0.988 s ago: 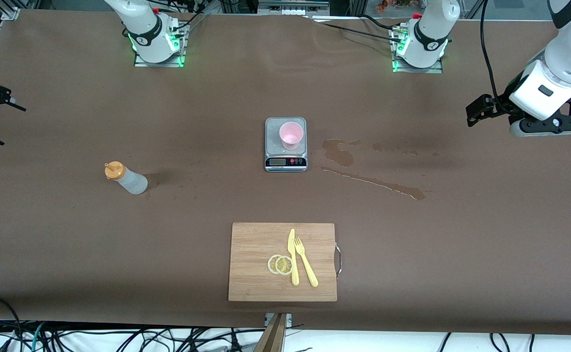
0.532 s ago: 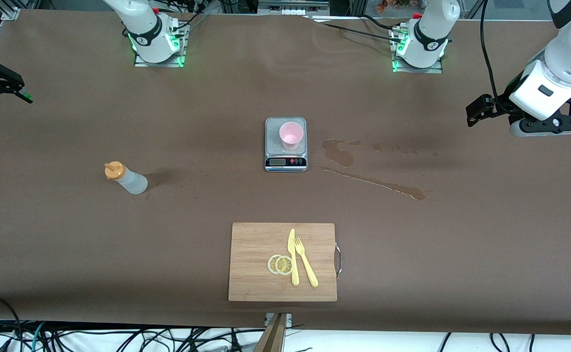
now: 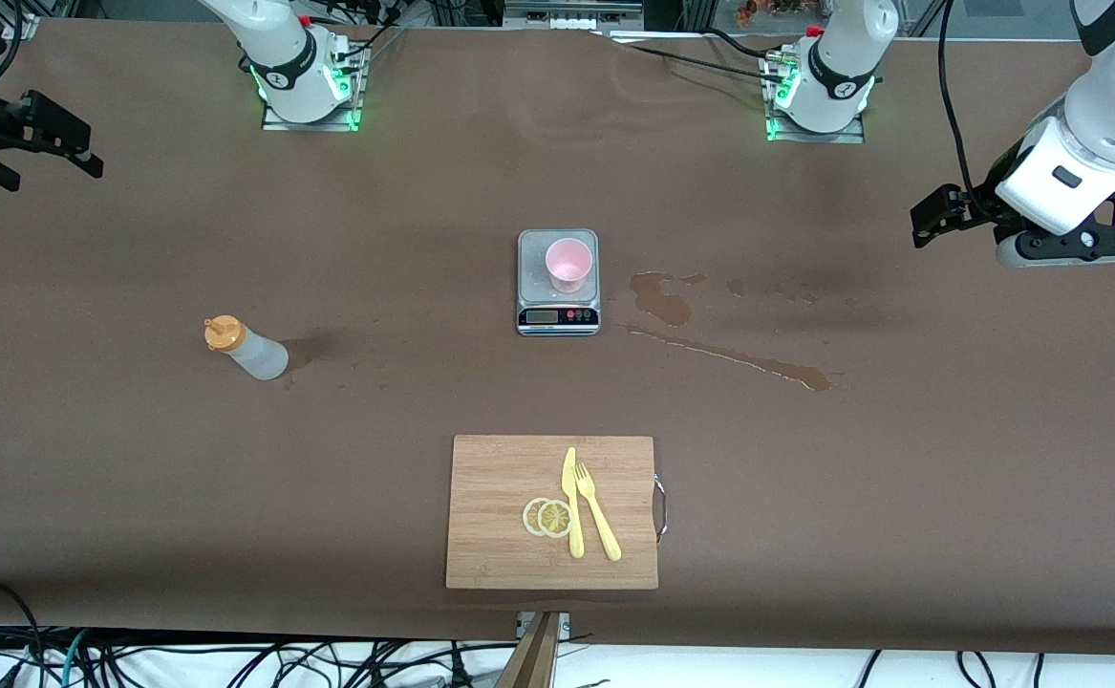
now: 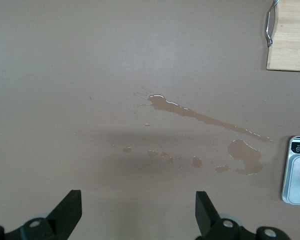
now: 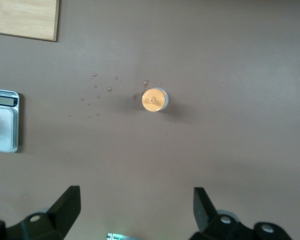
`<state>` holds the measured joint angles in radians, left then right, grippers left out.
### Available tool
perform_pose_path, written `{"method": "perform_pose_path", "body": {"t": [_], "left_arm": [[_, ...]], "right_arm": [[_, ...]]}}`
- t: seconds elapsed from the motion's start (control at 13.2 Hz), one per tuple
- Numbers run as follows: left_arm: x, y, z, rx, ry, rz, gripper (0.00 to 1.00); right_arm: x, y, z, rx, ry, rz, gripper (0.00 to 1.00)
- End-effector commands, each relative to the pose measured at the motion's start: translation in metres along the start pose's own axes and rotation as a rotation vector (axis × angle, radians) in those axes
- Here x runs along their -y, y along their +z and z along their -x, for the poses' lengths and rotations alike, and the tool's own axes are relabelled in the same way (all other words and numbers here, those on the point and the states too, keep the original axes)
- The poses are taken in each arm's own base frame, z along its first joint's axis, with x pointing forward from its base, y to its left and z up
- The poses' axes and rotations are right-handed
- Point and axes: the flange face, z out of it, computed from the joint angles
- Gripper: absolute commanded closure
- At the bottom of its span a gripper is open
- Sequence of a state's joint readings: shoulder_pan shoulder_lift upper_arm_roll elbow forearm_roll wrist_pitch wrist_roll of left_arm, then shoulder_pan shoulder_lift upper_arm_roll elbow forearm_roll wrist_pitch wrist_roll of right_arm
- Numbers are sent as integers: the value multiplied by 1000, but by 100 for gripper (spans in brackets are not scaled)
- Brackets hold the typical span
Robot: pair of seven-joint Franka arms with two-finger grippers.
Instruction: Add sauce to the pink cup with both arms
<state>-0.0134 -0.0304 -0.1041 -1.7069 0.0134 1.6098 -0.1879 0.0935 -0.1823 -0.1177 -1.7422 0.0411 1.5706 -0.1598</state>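
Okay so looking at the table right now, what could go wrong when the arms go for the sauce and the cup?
1. The sauce bottle stands upright by itself among droplets; a slightly off-centre grasp by the right gripper, jaws open, might tip it.
2. The pink cup sits unheld on the kitchen scale; a nudge could knock it off.
3. Brown wet stains lie beside the scale, under the left gripper's likely path, so anything set there may slip.

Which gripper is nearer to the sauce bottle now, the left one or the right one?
The right. The right gripper is open over the right arm's end of the table, the sauce bottle standing in its wrist view. The left gripper, also open, is over the left arm's end, past the pink cup.
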Motion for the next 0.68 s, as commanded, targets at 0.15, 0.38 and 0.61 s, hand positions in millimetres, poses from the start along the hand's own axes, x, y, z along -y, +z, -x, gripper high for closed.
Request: {"method": "perform_pose_path", "body": {"t": [0.15,0.38,0.61], "left_arm": [[-1,-7,-2,2,-5,14,0],[-2,-6,-2,5,-4,12,0],[-3,-5,-1,9,-1,11,0]], "right_arm": [[3,0,7,0,21,19,0],[2,0,3,-1,26,19,0],[3,0,-1,4,27,22,0]]}}
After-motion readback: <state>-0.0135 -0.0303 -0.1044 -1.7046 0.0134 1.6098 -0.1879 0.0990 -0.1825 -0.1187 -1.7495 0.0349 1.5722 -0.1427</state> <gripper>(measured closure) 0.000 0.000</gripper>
